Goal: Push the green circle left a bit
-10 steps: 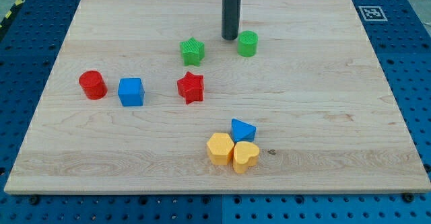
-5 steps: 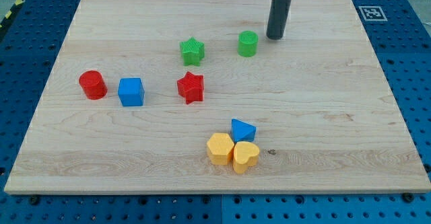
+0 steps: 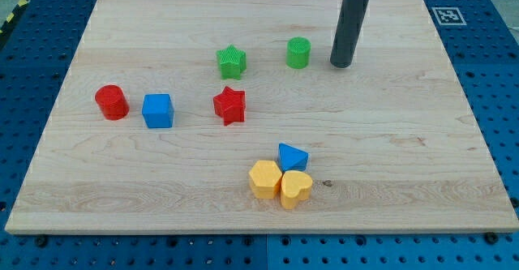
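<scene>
One camera; high, angled down, taking in the whole board (image 3: 454,124).

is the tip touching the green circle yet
Apart. The camera view shows bare wood between my tip and the green circle; the tip sits to the circle's right in the view.

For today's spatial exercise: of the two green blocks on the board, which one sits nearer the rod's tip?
The green circle. It sits just to the view's left of my tip, with a small gap between them; the green star lies farther left.
</scene>
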{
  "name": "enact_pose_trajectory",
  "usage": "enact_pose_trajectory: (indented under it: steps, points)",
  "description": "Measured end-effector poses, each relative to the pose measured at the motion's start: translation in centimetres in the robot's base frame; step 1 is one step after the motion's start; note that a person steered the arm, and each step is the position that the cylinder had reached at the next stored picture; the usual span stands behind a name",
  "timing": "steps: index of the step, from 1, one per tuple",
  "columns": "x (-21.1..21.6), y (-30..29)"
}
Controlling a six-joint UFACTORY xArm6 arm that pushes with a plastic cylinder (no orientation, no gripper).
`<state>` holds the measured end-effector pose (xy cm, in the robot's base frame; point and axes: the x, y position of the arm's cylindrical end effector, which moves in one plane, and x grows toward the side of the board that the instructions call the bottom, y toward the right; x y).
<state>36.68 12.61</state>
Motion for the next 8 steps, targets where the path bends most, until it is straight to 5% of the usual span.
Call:
enact_pose_trajectory:
  steps: [5, 8]
  points:
    - [-5.4, -3.8]
    - [-1.4, -2.6]
